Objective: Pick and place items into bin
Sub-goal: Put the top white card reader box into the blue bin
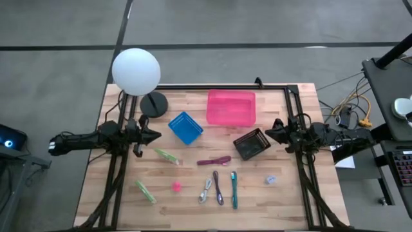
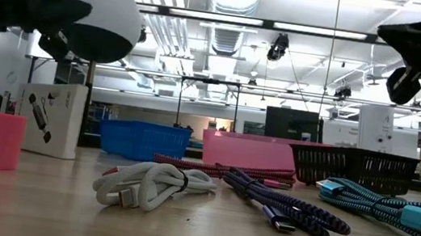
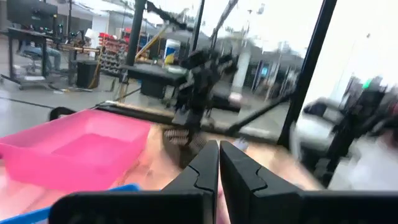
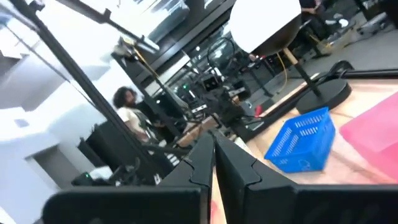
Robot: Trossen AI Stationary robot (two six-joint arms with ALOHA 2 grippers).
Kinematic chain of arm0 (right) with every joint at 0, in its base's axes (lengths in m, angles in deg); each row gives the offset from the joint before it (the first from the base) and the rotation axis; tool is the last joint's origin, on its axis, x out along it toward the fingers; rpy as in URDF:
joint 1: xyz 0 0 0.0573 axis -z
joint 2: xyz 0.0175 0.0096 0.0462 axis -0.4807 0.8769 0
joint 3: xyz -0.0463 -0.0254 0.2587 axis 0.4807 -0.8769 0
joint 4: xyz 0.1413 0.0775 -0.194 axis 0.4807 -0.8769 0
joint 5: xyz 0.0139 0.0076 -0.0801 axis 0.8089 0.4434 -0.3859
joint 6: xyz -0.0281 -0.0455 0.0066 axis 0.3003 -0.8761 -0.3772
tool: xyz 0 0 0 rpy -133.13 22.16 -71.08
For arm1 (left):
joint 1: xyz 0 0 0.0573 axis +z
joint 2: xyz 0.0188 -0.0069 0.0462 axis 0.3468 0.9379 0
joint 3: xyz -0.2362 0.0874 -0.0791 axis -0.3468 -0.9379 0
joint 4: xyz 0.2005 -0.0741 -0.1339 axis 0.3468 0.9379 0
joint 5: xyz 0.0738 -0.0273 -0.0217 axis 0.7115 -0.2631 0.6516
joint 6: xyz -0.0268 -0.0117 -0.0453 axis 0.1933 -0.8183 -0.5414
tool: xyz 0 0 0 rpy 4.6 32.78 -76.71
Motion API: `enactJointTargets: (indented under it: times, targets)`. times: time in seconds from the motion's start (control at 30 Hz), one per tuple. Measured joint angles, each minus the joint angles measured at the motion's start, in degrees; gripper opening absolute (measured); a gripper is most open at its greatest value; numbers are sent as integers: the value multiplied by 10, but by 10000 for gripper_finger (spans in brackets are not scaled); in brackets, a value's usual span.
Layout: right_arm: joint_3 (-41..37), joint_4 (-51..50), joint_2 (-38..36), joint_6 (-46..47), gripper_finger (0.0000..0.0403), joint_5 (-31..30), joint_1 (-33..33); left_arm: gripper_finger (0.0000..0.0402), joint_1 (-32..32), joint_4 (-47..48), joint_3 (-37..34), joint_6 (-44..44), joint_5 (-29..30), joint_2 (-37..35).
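Cables just sit loose near the desk's front edge while left gripper and right gripper hover pressed together, holding nothing.

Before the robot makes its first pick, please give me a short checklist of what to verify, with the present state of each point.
1. Left gripper free of load: ok, fingers shut on nothing.
2. Right gripper free of load: ok, shut and empty, beside the black basket.
3. Fingers open for grasping: not ok, both pairs closed.
4. Bins unobstructed: ok, pink bin, blue basket and black basket all lie open from above.
5. Items reachable: ok, cables, pink ball and green sticks lie apart on the table.
6. Bins empty: cannot tell.
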Motion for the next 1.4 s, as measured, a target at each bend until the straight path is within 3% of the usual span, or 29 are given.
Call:
enactJointTargets:
  times: [0.2, 0.47, 0.77, 1.0, 1.1, 1.17, 1.27, 1.4]
  targets:
    - [0, 3, 0, 0, 9, -73, 0, 0, 1, -122, 0, -40, 48, 5]
    - [0, 7, 0, -2, 9, -116, 0, 0, 0, -340, 2, -47, 40, 37]
    - [0, 7, 0, -2, 9, -136, 0, 14, 0, -344, 89, 62, -29, 137]
    - [0, 4, 0, -2, 9, -176, 0, 131, 0, -344, 170, 72, -57, 236]
    - [0, 4, 0, -2, 9, -176, 0, 180, 0, -345, 207, 55, -58, 268]
    - [0, 4, 0, -2, 9, -176, 0, 198, 0, -345, 230, -2, -42, 286]
    - [0, 4, 0, -2, 9, -176, 0, 207, 1, -330, 260, -47, -19, 308]
    - [0, 4, 0, -2, 9, -176, 0, 204, -6, -305, 294, -49, -44, 354]
